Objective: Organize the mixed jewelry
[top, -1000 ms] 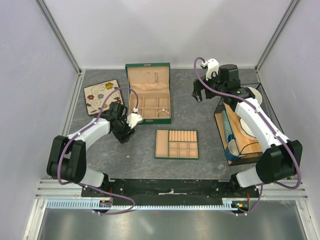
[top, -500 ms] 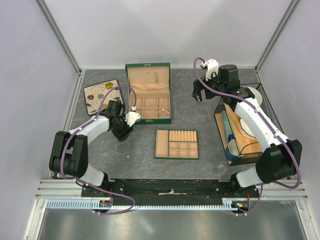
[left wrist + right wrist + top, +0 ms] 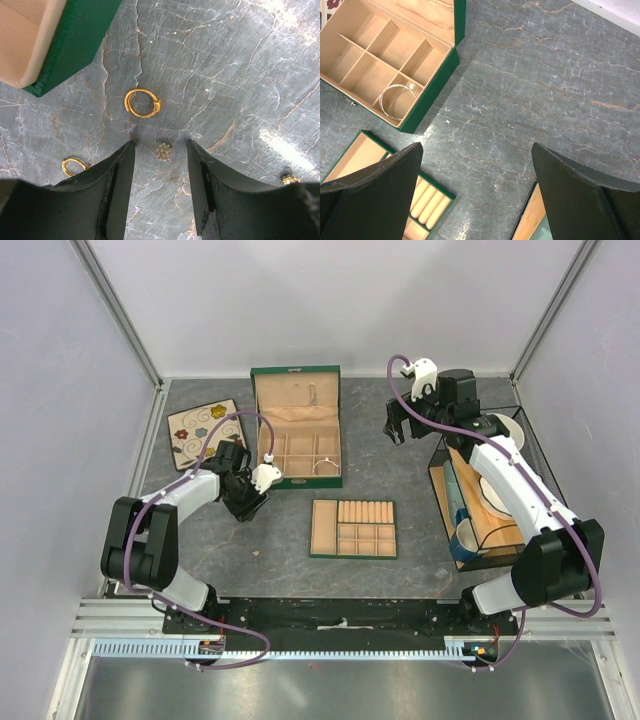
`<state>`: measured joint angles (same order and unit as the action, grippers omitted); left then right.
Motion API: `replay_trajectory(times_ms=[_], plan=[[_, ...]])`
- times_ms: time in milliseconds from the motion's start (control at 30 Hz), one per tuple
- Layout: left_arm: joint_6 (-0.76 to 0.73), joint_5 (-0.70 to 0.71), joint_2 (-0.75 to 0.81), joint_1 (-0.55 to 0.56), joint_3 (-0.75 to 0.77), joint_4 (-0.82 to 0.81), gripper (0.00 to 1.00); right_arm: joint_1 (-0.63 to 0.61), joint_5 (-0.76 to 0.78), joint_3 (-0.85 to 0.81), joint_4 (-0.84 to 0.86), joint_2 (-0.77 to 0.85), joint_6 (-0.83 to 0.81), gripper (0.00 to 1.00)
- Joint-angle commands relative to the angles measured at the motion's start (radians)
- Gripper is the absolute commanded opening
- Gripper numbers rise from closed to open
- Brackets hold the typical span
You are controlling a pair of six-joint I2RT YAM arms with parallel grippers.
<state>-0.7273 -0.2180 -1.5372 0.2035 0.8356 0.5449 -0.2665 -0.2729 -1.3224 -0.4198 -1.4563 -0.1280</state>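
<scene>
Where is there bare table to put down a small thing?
Bare table lies between the jewelry box and the right gripper, and between the divided tray and the wire rack. Crowded: beside the left gripper, where a gold ring and stud lie.

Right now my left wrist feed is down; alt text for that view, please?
The left gripper, black fingers open, straddles a tiny pale bead cluster lying on the grey veined table. A thin gold ring lies just beyond it, a smaller gold loop sits partly behind one finger, and the green tan-lined box's corner fills the upper left.
</scene>
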Motion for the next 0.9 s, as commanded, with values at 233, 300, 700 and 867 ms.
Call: replay_trajectory(times_ms=[233, 300, 700, 867], plan=[[-0.044, -0.038, -0.014, -0.015, 0.011, 0.004, 0.49, -0.004, -0.003, -0.001, 0.027, -0.001, -0.009, 0.98], [-0.047, -0.037, -0.014, -0.013, 0.01, 0.007, 0.46, -0.004, -0.002, 0.0, 0.027, -0.001, -0.009, 0.98], [-0.061, -0.034, -0.011, -0.029, -0.007, 0.023, 0.32, -0.004, 0.003, 0.0, 0.027, -0.004, -0.01, 0.98], [-0.063, -0.035, 0.002, -0.032, -0.001, 0.038, 0.24, -0.004, 0.003, 0.0, 0.027, -0.004, -0.01, 0.98]])
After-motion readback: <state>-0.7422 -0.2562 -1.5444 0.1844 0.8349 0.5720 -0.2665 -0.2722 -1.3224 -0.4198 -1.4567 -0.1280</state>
